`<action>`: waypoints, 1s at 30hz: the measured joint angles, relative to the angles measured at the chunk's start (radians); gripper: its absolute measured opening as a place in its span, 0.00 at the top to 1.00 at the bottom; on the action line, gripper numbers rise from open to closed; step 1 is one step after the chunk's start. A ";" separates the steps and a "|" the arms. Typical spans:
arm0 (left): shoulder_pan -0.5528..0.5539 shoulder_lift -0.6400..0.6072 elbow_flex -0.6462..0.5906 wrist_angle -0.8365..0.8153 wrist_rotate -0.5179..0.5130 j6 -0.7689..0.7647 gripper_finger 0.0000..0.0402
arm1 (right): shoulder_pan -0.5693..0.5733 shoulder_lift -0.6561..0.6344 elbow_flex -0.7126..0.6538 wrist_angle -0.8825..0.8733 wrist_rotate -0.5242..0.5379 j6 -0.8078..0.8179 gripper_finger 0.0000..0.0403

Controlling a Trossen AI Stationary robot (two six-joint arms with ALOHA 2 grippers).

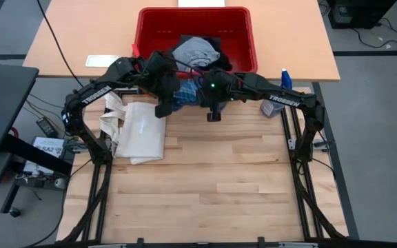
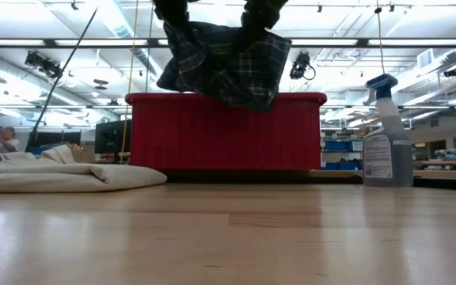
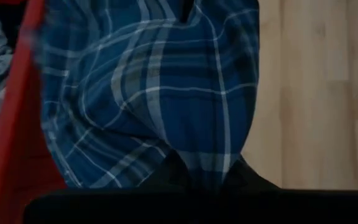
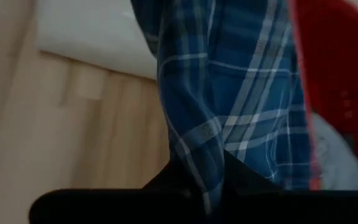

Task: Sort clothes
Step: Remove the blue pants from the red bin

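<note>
my left gripper [image 3: 197, 177] and right gripper [image 4: 197, 177] both clamp the plaid cloth [image 2: 224, 59], hanging between them above the red bin [image 2: 226, 131] rim. i keep both grips level, clearing the rim.

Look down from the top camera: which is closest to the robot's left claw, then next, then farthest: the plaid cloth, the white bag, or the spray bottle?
1. Plaid cloth: held in the left gripper.
2. White bag: on the table, on the left arm's side.
3. Spray bottle: far across, beyond the right arm.

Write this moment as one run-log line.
left tool: shut on plaid cloth | right tool: shut on plaid cloth | cloth: lifted before red bin
</note>
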 joint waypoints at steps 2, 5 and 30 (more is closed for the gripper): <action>-0.012 0.000 0.000 -0.004 0.009 -0.007 0.94 | 0.013 0.000 0.000 -0.029 -0.004 0.025 0.94; -0.038 -0.001 -0.048 0.012 0.025 -0.012 0.94 | 0.032 0.000 0.000 -0.086 -0.021 0.062 0.94; -0.341 -0.181 -0.705 0.538 -0.031 -0.294 0.94 | 0.200 -0.001 -0.232 -0.138 -0.275 0.181 0.94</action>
